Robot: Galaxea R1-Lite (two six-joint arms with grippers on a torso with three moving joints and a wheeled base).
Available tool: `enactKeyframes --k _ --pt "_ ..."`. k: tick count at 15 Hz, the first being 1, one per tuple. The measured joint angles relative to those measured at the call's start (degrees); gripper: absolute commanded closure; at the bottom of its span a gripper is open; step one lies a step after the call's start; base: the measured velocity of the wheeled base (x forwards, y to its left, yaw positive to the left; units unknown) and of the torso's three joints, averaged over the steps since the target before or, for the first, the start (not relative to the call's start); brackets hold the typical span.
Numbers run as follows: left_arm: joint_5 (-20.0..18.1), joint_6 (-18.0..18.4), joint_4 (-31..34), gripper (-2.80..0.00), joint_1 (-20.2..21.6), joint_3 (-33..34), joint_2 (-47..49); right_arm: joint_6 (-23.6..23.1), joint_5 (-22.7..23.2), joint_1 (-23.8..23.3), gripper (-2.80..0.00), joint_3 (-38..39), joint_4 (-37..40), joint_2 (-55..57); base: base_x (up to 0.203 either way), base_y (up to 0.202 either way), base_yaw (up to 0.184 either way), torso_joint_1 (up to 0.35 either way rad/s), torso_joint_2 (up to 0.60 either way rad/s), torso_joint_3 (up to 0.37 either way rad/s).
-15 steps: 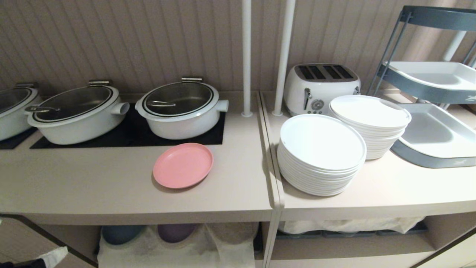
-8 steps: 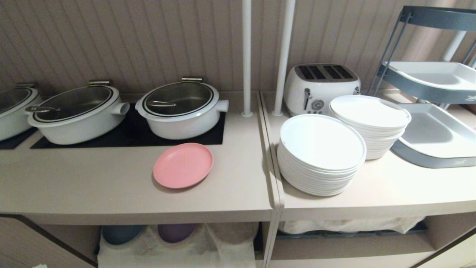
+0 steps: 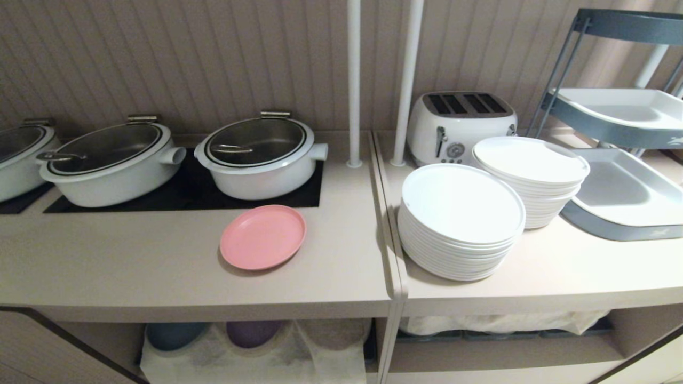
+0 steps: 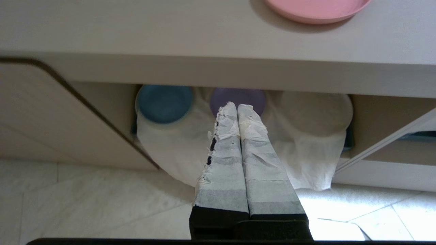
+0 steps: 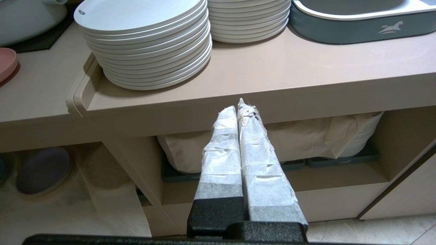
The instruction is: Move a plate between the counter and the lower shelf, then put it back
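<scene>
The pink plate (image 3: 262, 237) lies flat on the counter (image 3: 160, 266), just in front of the black panel and the nearer pot; its edge shows as the plate (image 4: 316, 10) in the left wrist view and the plate (image 5: 6, 63) in the right wrist view. Below it is the lower shelf (image 3: 256, 346), with a white cloth over round stacks. My left gripper (image 4: 236, 106) is shut and empty, down in front of that shelf, below the counter's edge. My right gripper (image 5: 238, 109) is shut and empty too, low in front of the neighbouring cubby. Neither arm shows in the head view.
White pots (image 3: 261, 157) stand on the black panel behind the plate. Two stacks of white plates (image 3: 461, 221), a toaster (image 3: 459, 125) and a grey-blue tray rack (image 3: 624, 160) fill the adjoining top. A blue plate (image 4: 165, 103) and a purple plate (image 4: 238, 98) sit in the shelf.
The left gripper's taped tip, at the head view's bottom left corner a second ago, has dropped out of that view. The plate and everything else have stayed put.
</scene>
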Motion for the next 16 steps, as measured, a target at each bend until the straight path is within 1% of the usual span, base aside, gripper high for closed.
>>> enactKeyframes --k 2,4,5,7,16 --pt "-0.8 0.5 0.1 0.0 0.0 -0.1 -0.9 0.0 0.0 0.0 0.0 0.0 0.0 0.0 0.0 0.0 0.0 0.0 0.0 0.0" --pt "-0.7 2.3 -1.2 0.0 0.0 1.1 -1.4 0.0 0.0 0.0 0.0 0.0 0.0 0.0 0.0 0.0 0.0 0.0 0.0 0.0" --pt "-0.4 2.9 -3.1 0.0 0.0 2.3 -1.5 0.0 0.0 0.0 0.0 0.0 0.0 0.0 0.0 0.0 0.0 0.0 0.0 0.0" --pt "-1.2 3.1 -8.8 0.0 0.0 4.6 -1.6 0.0 0.0 0.0 0.0 0.0 0.0 0.0 0.0 0.0 0.0 0.0 0.0 0.0" --pt "-1.7 3.0 -7.3 0.0 0.0 5.5 -1.7 0.0 0.0 0.0 0.0 0.0 0.0 0.0 0.0 0.0 0.0 0.0 0.0 0.0"
